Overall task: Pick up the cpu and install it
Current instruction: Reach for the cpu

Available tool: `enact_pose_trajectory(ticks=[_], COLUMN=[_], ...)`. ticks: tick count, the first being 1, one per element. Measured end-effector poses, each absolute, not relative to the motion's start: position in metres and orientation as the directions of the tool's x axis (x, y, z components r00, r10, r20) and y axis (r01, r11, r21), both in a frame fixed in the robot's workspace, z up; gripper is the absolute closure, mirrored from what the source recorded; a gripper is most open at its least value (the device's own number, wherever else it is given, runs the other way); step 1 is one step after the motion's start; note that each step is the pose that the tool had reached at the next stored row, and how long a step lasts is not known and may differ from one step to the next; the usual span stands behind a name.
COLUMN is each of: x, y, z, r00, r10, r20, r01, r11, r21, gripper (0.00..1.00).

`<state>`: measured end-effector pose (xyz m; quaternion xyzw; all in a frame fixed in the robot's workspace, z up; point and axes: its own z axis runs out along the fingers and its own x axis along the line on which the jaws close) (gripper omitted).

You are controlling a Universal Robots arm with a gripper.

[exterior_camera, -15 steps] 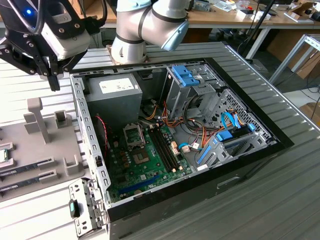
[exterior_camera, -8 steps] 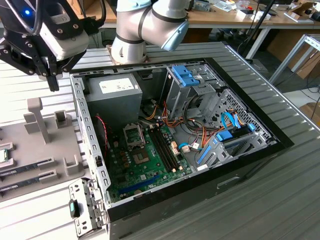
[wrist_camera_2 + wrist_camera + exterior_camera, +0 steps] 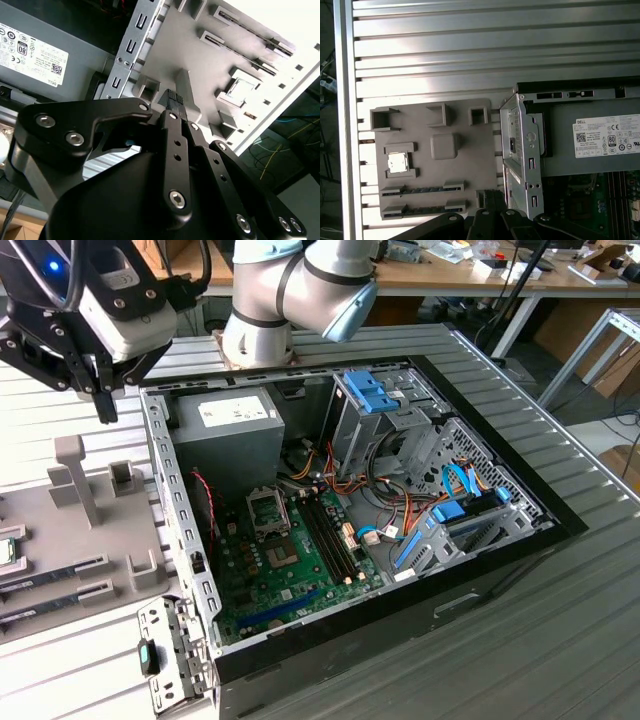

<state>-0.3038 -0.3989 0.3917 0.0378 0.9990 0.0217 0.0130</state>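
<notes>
Ribbed metal desk (image 3: 470,50): cpu (image 3: 396,162) lies untouched in its grey tray (image 3: 470,145) beside the open computer case (image 3: 520,150); hand (image 3: 172,96) hovers above, clenched and empty. Pickup and installation both remain.

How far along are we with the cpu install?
Nothing looks done yet. The cpu sits in its holder on the tray, untouched. In hand: nothing; the gripper hangs shut and empty over the tray's edge next to the case, apart from the cpu. The socket looks empty. Both the pick-up and the install are left.
</notes>
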Motion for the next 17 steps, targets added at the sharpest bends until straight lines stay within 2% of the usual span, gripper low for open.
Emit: enact_pose_trajectory(ticks=[17], x=[-0.3056], y=[-0.399], z=[0.3871], r00=[-0.997], r10=[0.076], r20=[-0.024], r01=[0.075], r11=[0.996], r21=[0.044], gripper=[0.89])
